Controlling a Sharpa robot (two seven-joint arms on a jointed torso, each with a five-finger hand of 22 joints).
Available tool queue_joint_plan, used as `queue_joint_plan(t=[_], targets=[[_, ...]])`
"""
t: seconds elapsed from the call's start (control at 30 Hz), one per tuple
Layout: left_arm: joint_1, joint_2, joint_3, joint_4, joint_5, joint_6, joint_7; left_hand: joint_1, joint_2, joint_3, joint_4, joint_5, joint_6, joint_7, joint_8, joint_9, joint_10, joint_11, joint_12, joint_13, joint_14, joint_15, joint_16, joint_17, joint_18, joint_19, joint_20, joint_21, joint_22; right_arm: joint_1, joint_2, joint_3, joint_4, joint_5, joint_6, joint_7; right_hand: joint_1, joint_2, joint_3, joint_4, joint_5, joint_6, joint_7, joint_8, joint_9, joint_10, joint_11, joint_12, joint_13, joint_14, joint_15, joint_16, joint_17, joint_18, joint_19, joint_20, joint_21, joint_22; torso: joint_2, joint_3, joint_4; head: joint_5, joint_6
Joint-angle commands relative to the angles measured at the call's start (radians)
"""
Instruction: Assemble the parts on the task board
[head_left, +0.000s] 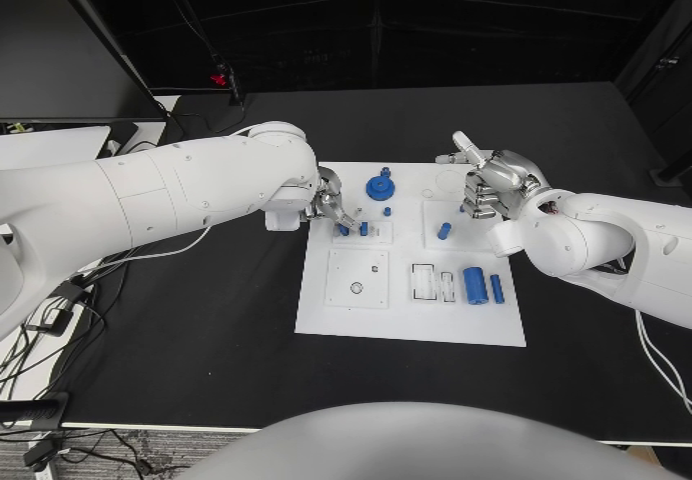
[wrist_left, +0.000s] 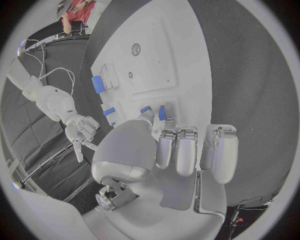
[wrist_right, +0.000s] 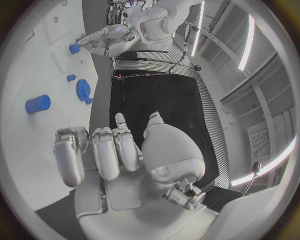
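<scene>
The white task board (head_left: 411, 300) (wrist_left: 159, 60) lies mid-table. My left hand (head_left: 329, 210) (wrist_left: 178, 150) reaches over its far-left corner. The thumb and a fingertip pinch a small blue peg (head_left: 342, 229) (wrist_left: 162, 112) standing in the board, and a second peg (head_left: 364, 228) (wrist_left: 145, 109) stands beside it. A blue gear (head_left: 381, 187) (wrist_right: 82, 90) sits at the board's far edge. My right hand (head_left: 498, 185) (wrist_right: 119, 150) hovers over the far right corner, fingers curled in, holding nothing. A short blue cylinder (head_left: 444, 230) (wrist_right: 37, 103) stands below it.
A thick blue cylinder (head_left: 473, 283) (wrist_left: 97, 83) and a slim blue pin (head_left: 496, 288) lie near the board's front right, beside rectangular slots (head_left: 426, 282). A round recess (head_left: 356, 288) marks the front left plate. Black table (head_left: 188, 340) surrounds the board.
</scene>
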Motion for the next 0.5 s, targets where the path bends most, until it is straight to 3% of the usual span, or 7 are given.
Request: queue_joint_plan(t=[0.03, 0.17, 0.3, 0.5], targets=[[-0.014, -0.001, -0.010, 0.001, -0.006, 0.023, -0.031, -0.010, -0.003, -0.005, 0.000, -0.003, -0.039, -0.012, -0.003, 0.000, 0.104, 0.007, -0.005, 0.263, 0.105, 0.009, 0.001, 0.263, -0.011, 0.091, 0.005, -0.005, 0.259, 0.001, 0.000, 0.000, 0.002, -0.002, 0.012, 0.004, 0.006, 0.007, -0.006, 0.000, 0.004, -0.006, 0.056, 0.005, -0.001, 0.104, 0.008, 0.003, 0.262, 0.106, 0.005, 0.002, 0.263, -0.007, 0.102, 0.008, 0.003, 0.263, 0.000, 0.0001, 0.0002, 0.001, 0.001], [-0.014, -0.003, -0.010, 0.003, -0.008, 0.017, -0.028, -0.020, 0.001, -0.014, 0.001, -0.002, -0.039, -0.011, -0.001, -0.002, 0.104, 0.007, -0.005, 0.263, 0.105, 0.010, 0.001, 0.263, -0.011, 0.091, 0.005, -0.005, 0.259, 0.001, 0.000, 0.000, 0.001, -0.002, 0.012, 0.003, 0.006, 0.007, -0.006, 0.000, 0.004, -0.006, 0.056, 0.005, -0.001, 0.104, 0.008, 0.003, 0.262, 0.106, 0.005, 0.002, 0.263, -0.007, 0.102, 0.008, 0.003, 0.263, -0.001, 0.0001, 0.0006, 0.001, 0.001], [-0.014, -0.008, -0.010, 0.009, -0.015, -0.006, -0.013, -0.085, 0.004, -0.065, 0.001, -0.007, -0.044, -0.007, 0.007, -0.005, 0.104, 0.011, -0.005, 0.263, 0.105, 0.014, 0.001, 0.263, -0.012, 0.094, 0.008, -0.003, 0.260, 0.001, 0.000, 0.000, 0.001, -0.002, 0.012, 0.003, 0.006, 0.007, -0.006, 0.000, 0.004, -0.006, 0.056, 0.005, -0.001, 0.104, 0.008, 0.003, 0.262, 0.106, 0.005, 0.002, 0.263, -0.007, 0.102, 0.008, 0.003, 0.263, 0.000, 0.0002, 0.0002, 0.001, 0.003], [-0.014, -0.015, -0.010, 0.017, -0.021, -0.041, 0.022, -0.137, 0.015, -0.119, 0.000, -0.015, -0.040, -0.011, 0.046, 0.014, 0.104, 0.009, -0.005, 0.263, 0.105, 0.013, 0.001, 0.263, -0.013, 0.099, 0.010, 0.000, 0.262, 0.001, 0.002, 0.000, 0.000, -0.002, 0.013, 0.002, 0.006, 0.007, -0.006, 0.000, 0.004, -0.006, 0.056, 0.005, -0.001, 0.104, 0.008, 0.003, 0.262, 0.106, 0.005, 0.002, 0.263, -0.007, 0.102, 0.008, 0.003, 0.263, -0.001, -0.0001, 0.0001, 0.000, 0.004]])
